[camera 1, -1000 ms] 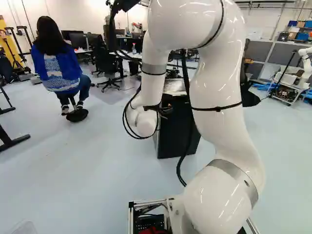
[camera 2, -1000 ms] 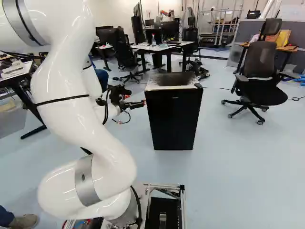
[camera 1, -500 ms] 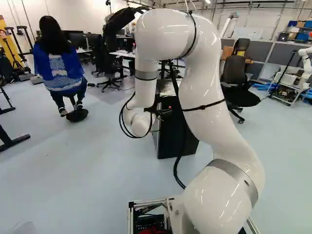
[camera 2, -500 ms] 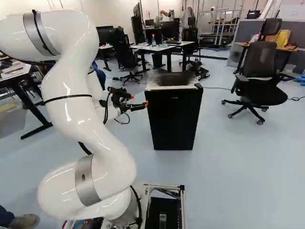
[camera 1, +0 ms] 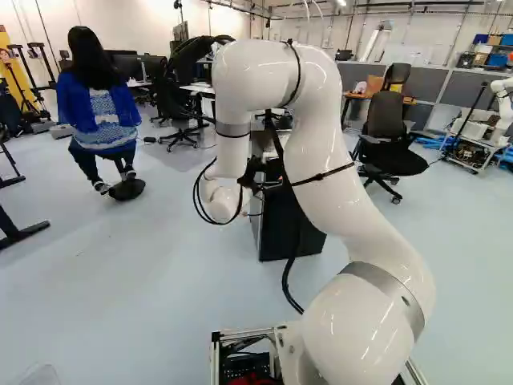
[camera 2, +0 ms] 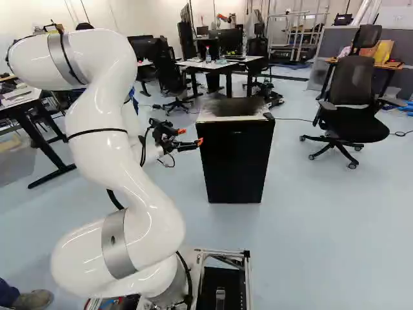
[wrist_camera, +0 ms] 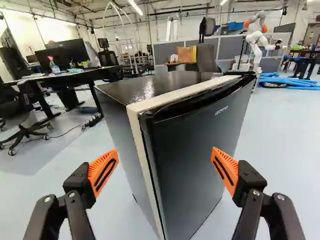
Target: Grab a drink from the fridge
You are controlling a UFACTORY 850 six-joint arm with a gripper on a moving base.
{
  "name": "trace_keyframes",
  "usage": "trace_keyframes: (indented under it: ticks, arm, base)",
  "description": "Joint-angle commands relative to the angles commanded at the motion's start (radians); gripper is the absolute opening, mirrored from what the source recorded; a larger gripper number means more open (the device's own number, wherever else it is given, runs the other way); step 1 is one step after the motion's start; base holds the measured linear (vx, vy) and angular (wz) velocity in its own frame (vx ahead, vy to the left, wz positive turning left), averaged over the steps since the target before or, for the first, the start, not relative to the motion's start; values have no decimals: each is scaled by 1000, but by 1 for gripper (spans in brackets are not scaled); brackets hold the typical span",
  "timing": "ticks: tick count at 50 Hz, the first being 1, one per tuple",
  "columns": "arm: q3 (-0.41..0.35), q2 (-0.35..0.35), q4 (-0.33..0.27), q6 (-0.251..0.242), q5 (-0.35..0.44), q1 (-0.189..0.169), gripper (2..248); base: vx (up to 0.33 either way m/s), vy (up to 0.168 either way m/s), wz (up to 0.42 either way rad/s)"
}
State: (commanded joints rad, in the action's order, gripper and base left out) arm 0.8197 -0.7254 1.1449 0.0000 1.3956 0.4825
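Note:
The gripper (camera 2: 191,137) is at the left side of the black fridge (camera 2: 235,161) in the right base view, one orange fingertip seeming close to its upper front edge; I cannot tell if they touch. From the wrist, the gripper (wrist_camera: 165,151) is open, its orange pads wide apart and nothing gripped. The fridge (wrist_camera: 195,150) stands ahead, seen between the fingers, with a pale strip along the door's edge. Its door looks shut, hiding the inside. No drink from it shows. In the left base view the arm partly covers the fridge (camera 1: 290,228).
An office chair (camera 2: 352,103) stands right of the fridge. Behind are desks (camera 2: 210,64) with monitors and another chair. A cable (camera 2: 293,119) runs along the floor. A person sits on a stool at the left of the left base view. Another robot (wrist_camera: 257,37) stands far off.
The arm's raised elbow has come down and shifted left in the left base view, rightward in the right one. The gripper has shifted slightly toward the fridge. The base has not moved.

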Motion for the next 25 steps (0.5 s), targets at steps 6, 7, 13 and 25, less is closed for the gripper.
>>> trace_keyframes:
  ticks: [6,7,13,25]
  arm:
    - [25,-13,23,0,0,-5,247]
    - [29,-16,27,0,0,-6,247]
    - [53,-29,45,0,0,-12,247]
    - [100,-54,75,0,0,-23,247]
  base:
    - [0,0,0]
    - [0,0,0]
    - [0,0,0]
    - [0,0,0]
